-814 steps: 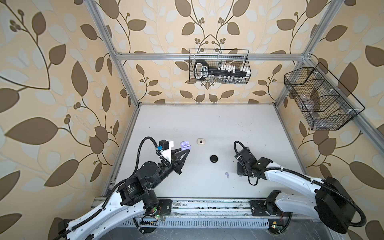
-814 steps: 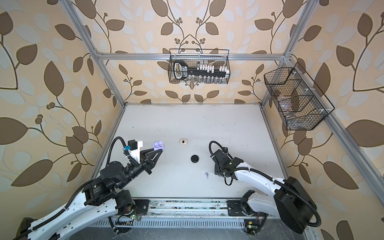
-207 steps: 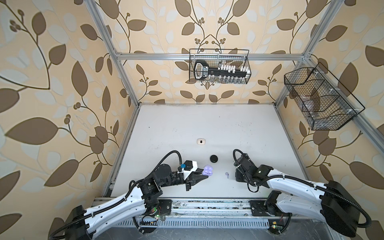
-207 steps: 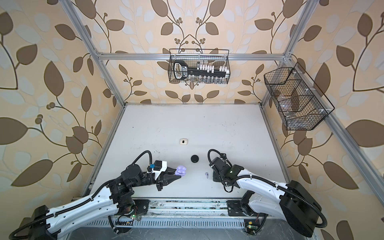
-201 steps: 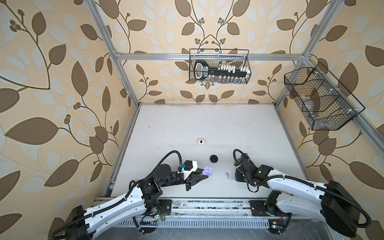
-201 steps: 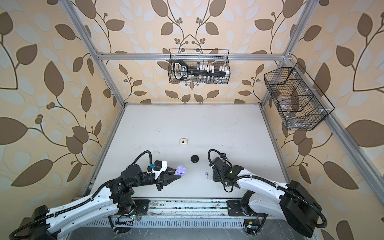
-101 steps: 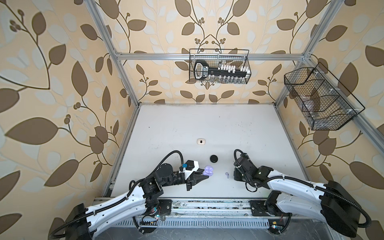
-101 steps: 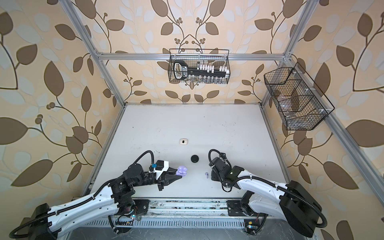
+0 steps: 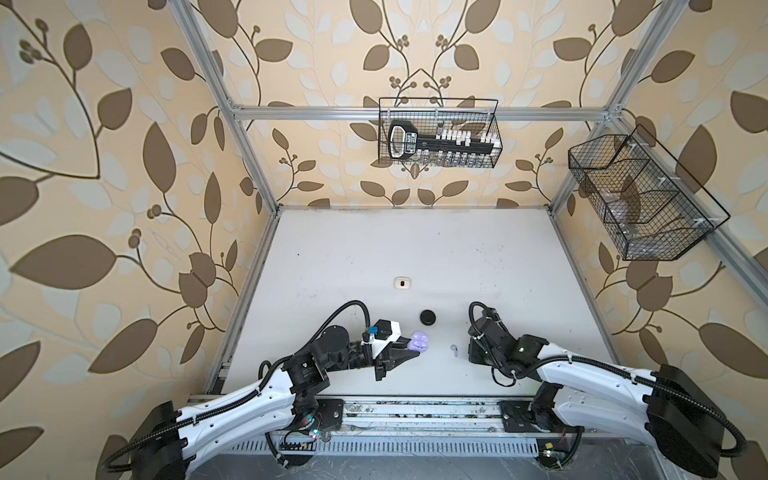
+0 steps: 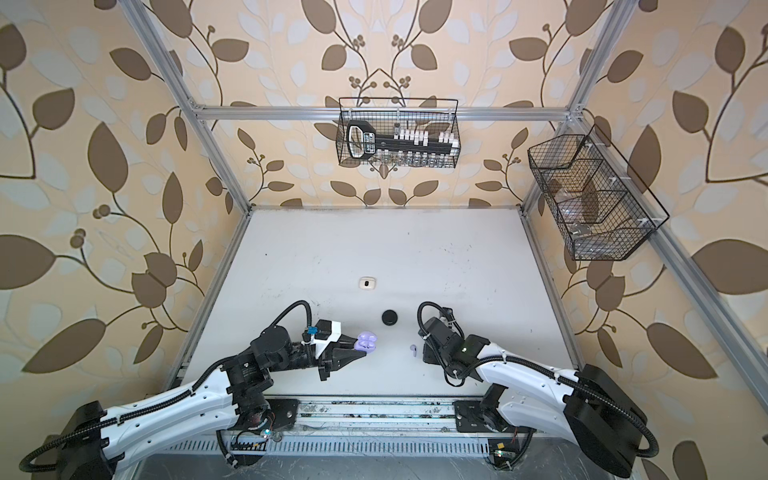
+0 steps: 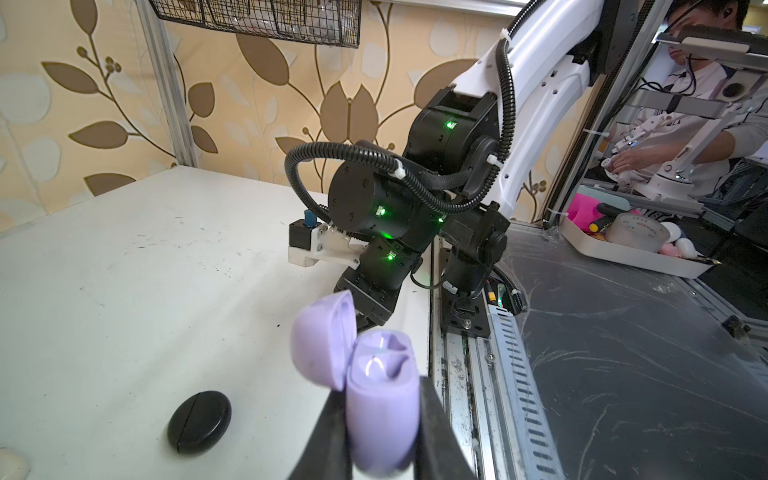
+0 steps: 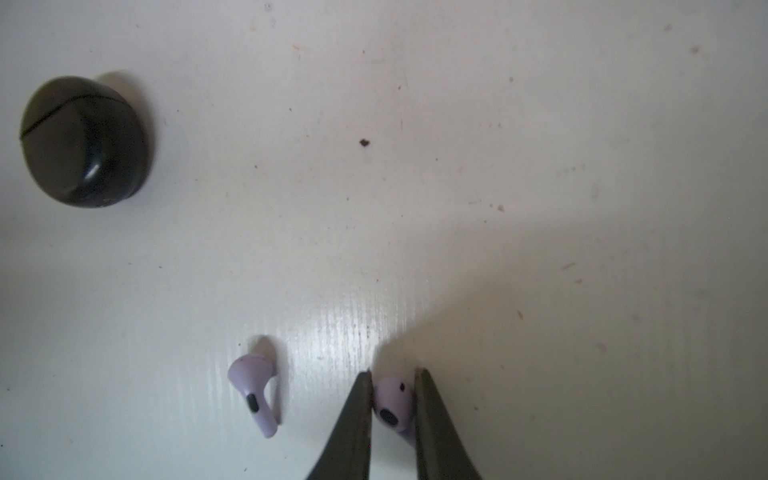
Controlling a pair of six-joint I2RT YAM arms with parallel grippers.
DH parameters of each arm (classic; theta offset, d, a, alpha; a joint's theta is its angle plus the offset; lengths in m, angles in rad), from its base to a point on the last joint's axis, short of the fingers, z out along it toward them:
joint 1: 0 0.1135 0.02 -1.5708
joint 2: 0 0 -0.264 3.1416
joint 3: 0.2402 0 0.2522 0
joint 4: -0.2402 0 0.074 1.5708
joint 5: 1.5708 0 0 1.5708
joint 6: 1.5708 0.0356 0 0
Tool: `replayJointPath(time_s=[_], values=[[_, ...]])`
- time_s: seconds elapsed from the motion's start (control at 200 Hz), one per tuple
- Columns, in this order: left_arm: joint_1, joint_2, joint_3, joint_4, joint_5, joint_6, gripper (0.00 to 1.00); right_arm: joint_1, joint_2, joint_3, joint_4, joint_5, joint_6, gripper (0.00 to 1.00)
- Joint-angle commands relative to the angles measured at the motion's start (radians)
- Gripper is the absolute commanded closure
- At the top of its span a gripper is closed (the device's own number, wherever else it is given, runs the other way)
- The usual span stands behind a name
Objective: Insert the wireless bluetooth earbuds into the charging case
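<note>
My left gripper (image 11: 382,415) is shut on the body of the lavender charging case (image 11: 382,407). The case's lid stands open, and the case shows in both top views (image 9: 419,341) (image 10: 367,341) near the table's front middle. My right gripper (image 12: 394,374) points down at the table, shut on a lavender earbud (image 12: 392,401) pinched between its fingertips. A second lavender earbud (image 12: 253,390) lies loose on the table beside it. In both top views it (image 9: 454,349) lies between the case and the right wrist (image 10: 413,349). The held earbud is hidden under the wrist there.
A closed black round case (image 9: 428,318) (image 12: 83,141) lies just behind the two grippers. A small white case (image 9: 403,283) sits farther back. Wire baskets hang on the back wall (image 9: 438,133) and the right wall (image 9: 640,199). The metal rail (image 9: 415,409) runs along the table's front edge.
Since four seconds ago my left gripper has carried the lavender case from the left toward the front middle, near the loose earbud. Over the last second both arms have barely moved.
</note>
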Motion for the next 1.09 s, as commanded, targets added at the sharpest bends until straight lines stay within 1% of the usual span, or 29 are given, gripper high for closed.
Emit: replayJointPath(time_s=[0.0, 0.115, 0.235, 0.41, 0.645, 0.865, 0.975, 1.09], values=[[-0.007, 0.01, 0.013, 0.068, 0.038, 0.016, 1.0, 0.009, -0.009, -0.066, -0.064, -0.031, 0.051, 0.81], [-0.007, 0.029, 0.004, 0.091, 0.033, 0.017, 1.0, 0.011, -0.073, -0.088, -0.025, -0.026, 0.091, 0.81], [-0.007, 0.062, -0.005, 0.122, 0.019, 0.015, 1.0, 0.011, -0.173, -0.119, 0.038, -0.004, 0.149, 0.81], [-0.007, 0.145, -0.017, 0.205, -0.003, 0.002, 1.0, 0.013, -0.304, -0.184, 0.183, 0.034, 0.227, 0.81], [-0.007, 0.261, -0.038, 0.361, -0.024, -0.032, 1.0, 0.011, -0.433, -0.228, 0.349, 0.073, 0.238, 0.8], [-0.007, 0.381, -0.029, 0.472, -0.052, -0.059, 1.0, 0.03, -0.493, -0.266, 0.517, 0.08, 0.248, 0.81], [-0.007, 0.425, -0.015, 0.494, -0.076, -0.063, 1.0, 0.046, -0.494, -0.256, 0.487, 0.121, 0.243, 0.8], [-0.007, 0.435, -0.01, 0.496, -0.086, -0.059, 1.0, 0.039, -0.473, -0.263, 0.461, 0.117, 0.238, 0.78]])
